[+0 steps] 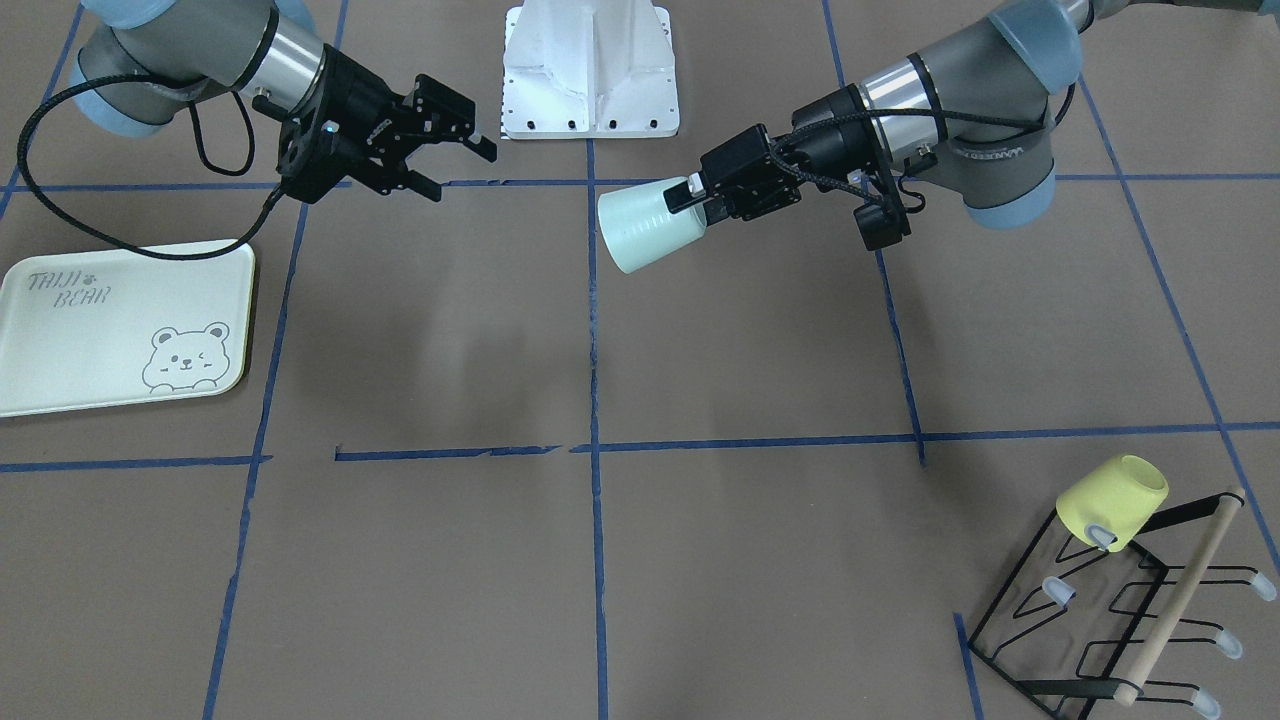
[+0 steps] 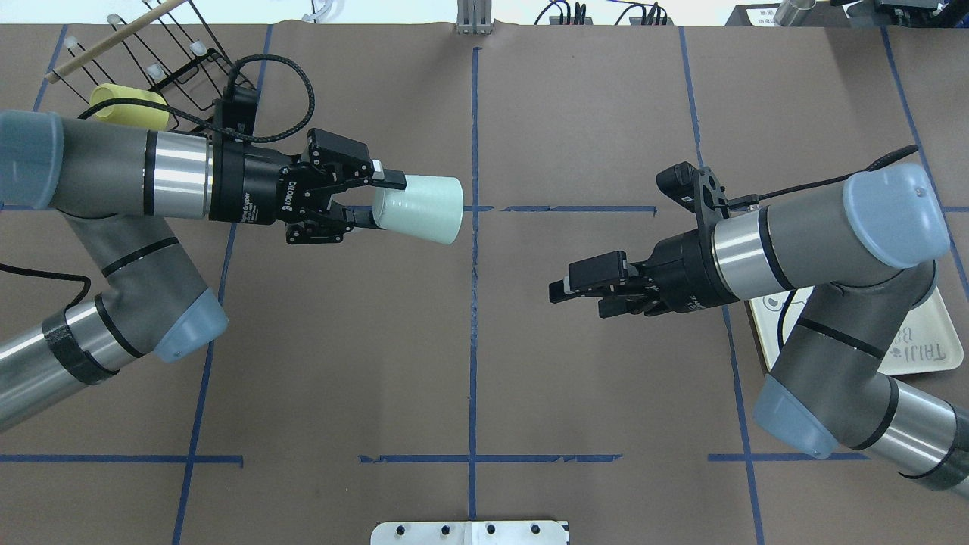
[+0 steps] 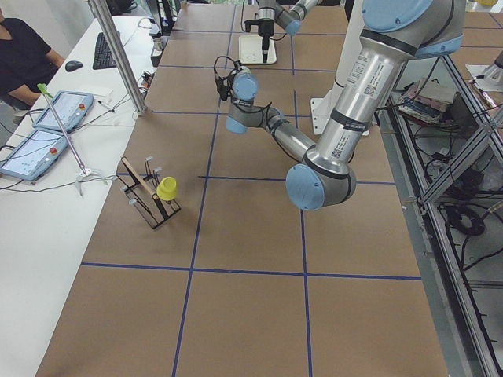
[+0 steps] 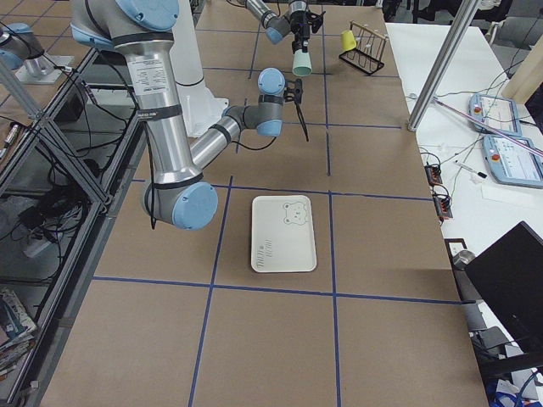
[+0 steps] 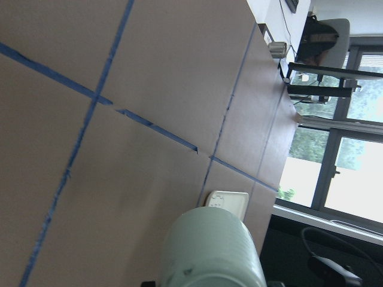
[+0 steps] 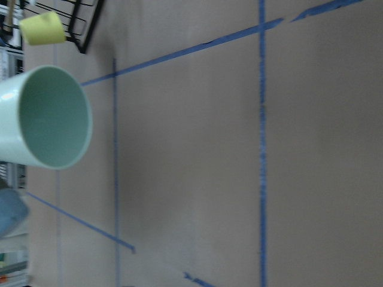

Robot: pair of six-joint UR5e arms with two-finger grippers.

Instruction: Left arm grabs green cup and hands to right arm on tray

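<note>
My left gripper [image 1: 697, 198] is shut on the base end of the pale green cup [image 1: 648, 228] and holds it sideways above the table, with its mouth towards the right arm. It also shows in the overhead view, gripper [image 2: 383, 199] and cup [image 2: 420, 210]. My right gripper [image 1: 462, 168] is open and empty, a wide gap away from the cup, and shows in the overhead view [image 2: 581, 297]. The right wrist view looks into the cup's mouth [image 6: 46, 116]. The tray [image 1: 110, 330] lies flat near the right arm, with nothing on it, and is partly hidden under that arm in the overhead view [image 2: 920, 356].
A black wire rack [image 1: 1110, 620] with a wooden rod holds a yellow cup [image 1: 1112, 502] on the left arm's side, seen also in the overhead view [image 2: 127, 106]. The white robot base plate [image 1: 590, 80] sits at the table's robot-side edge. Blue tape lines cross the brown table.
</note>
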